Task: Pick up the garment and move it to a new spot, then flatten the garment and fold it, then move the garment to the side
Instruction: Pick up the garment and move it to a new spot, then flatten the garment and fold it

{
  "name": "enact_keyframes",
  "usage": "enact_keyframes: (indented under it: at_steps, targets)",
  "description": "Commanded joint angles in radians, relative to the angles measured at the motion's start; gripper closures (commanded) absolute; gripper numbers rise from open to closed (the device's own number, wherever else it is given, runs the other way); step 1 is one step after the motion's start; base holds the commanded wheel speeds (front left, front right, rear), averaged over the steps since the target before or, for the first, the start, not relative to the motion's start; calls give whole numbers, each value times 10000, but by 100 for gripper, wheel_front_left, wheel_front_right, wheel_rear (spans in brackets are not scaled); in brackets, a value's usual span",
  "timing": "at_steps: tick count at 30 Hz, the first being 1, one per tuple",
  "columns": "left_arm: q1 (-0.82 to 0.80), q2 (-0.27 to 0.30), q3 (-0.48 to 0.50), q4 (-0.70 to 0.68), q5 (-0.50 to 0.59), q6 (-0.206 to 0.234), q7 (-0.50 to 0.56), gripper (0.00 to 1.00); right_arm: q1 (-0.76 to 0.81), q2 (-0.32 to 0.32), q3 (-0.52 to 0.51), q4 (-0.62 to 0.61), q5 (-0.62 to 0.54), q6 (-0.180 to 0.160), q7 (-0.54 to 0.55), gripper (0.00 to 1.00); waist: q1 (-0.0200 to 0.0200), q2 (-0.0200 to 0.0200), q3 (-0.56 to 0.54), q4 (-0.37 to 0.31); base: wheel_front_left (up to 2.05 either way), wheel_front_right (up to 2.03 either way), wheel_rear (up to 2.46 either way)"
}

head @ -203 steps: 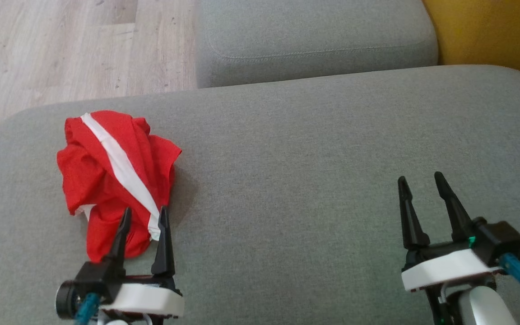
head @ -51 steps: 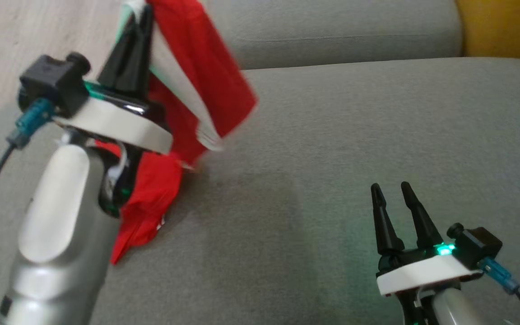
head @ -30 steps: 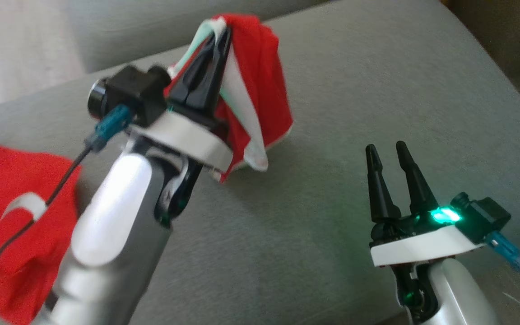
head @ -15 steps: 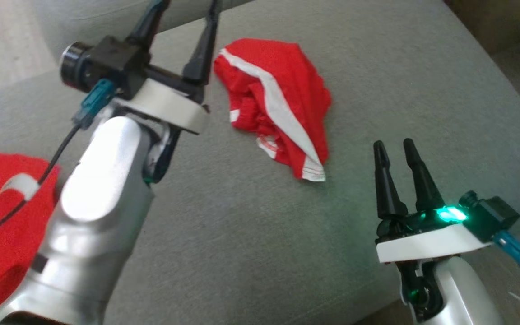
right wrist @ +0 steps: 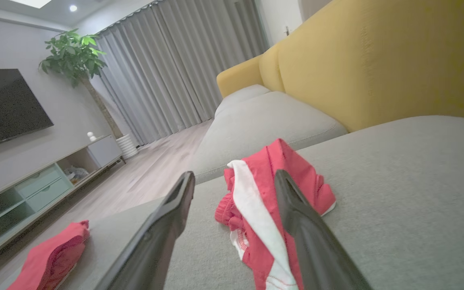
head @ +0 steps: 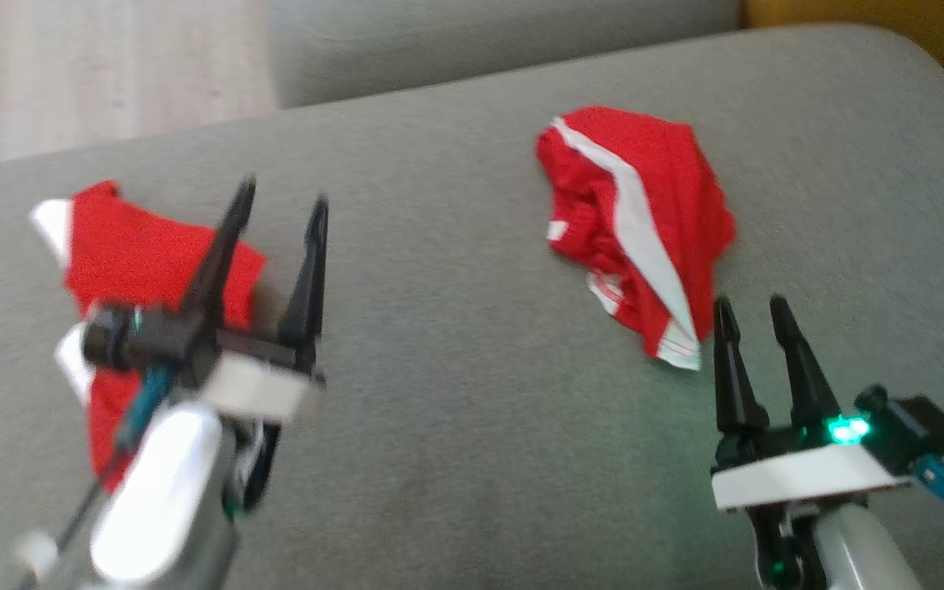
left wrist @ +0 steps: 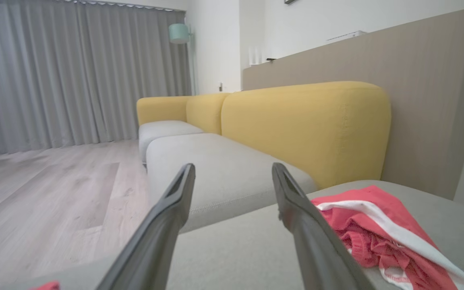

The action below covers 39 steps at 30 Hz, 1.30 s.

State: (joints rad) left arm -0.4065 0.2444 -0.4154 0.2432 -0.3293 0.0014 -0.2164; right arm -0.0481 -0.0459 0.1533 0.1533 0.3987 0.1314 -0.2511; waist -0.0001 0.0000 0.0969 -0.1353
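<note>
**Head view:** the garment [head: 644,221], a crumpled red heap with a white stripe, lies on the right half of the grey sofa seat [head: 456,426]. The stripe, and with it the long axis, runs from far left to near right. Its near end lies just ahead of the right gripper [head: 749,307], whose jaws stand apart and empty. The left gripper [head: 283,197], jaws spread wide and holding nothing, hangs well apart to the left, over a second red cloth [head: 136,254]. **Left wrist view:** the garment [left wrist: 377,229] lies to the right of the left gripper [left wrist: 232,171], outside the gap between its jaws. **Right wrist view:** the garment [right wrist: 252,201] lies straight ahead of the right gripper [right wrist: 232,177], framed by the open jaws, with the stripe roughly along the line of reach. The second red cloth [right wrist: 50,253] lies at lower left. The right arm is the nearer, so flattening would most likely start at the near end, while the left arm must cross the seat to reach the far end.
</note>
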Motion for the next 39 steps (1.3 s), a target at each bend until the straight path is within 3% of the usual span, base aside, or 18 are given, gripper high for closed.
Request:
enact_keyframes:
  at_steps: [1,5,14,26,39]
  targets:
    - [-26,248,438,-461,-76,96,-156,0,-89,-43,160,-257,-102,-7,-107,0,1,0,-462,591,0,0,0]
    - [1350,163,373,-805,-17,378,-358,0,230,-43,62,-119,-238,-7,-107,0,1,0,-704,965,0,0,0]
    - [3369,-587,532,-1433,181,934,-449,0,627,-43,-9,104,-421,-7,-107,0,1,0,-949,1268,0,0,0]
    - [3442,-988,894,-1698,650,522,-452,0,34,-43,-533,565,-990,-7,-107,0,1,0,-566,1258,0,0,0]
    - [2817,-1265,933,-1383,1010,88,-453,0,-1805,-43,-1544,3948,-1298,-7,-107,0,1,0,509,1740,0,0,0]
